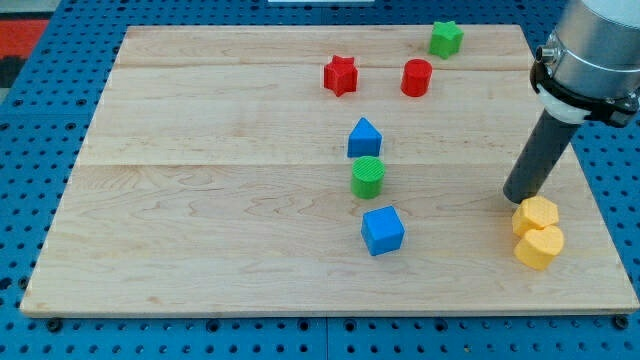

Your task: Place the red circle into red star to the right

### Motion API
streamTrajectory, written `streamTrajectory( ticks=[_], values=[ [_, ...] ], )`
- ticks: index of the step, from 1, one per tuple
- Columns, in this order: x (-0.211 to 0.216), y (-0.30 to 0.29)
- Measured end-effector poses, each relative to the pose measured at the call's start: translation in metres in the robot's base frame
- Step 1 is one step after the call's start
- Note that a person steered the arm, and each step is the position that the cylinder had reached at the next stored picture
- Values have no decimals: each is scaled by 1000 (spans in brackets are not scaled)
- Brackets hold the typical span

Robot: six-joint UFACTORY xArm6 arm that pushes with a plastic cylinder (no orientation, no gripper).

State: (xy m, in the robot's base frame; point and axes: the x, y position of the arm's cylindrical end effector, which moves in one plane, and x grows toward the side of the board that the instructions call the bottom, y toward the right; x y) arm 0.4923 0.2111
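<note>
The red circle (pixel 416 77), a short cylinder, stands near the view's top, right of centre. The red star (pixel 340 75) lies to its left, with a clear gap between them. My tip (pixel 517 196) rests on the board at the view's right, far below and to the right of the red circle. It sits just above and left of a yellow block (pixel 537 214), close to or touching it.
A green star (pixel 446 38) lies at the top right. A blue house-shaped block (pixel 364 138), a green cylinder (pixel 368 176) and a blue cube (pixel 382 230) run down the middle. A second yellow block (pixel 539 246) touches the first. The board's right edge (pixel 590 190) is near.
</note>
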Motion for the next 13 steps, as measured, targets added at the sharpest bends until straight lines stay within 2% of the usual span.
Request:
streamTrajectory(
  ticks=[4, 5, 7, 8, 9, 10, 11, 12, 13],
  values=[
    [0, 0],
    [-25, 0],
    [-128, 39],
    [-177, 39],
    [-197, 14],
    [-199, -40],
    [-177, -50],
    [-178, -84],
    [-196, -121]
  ],
)
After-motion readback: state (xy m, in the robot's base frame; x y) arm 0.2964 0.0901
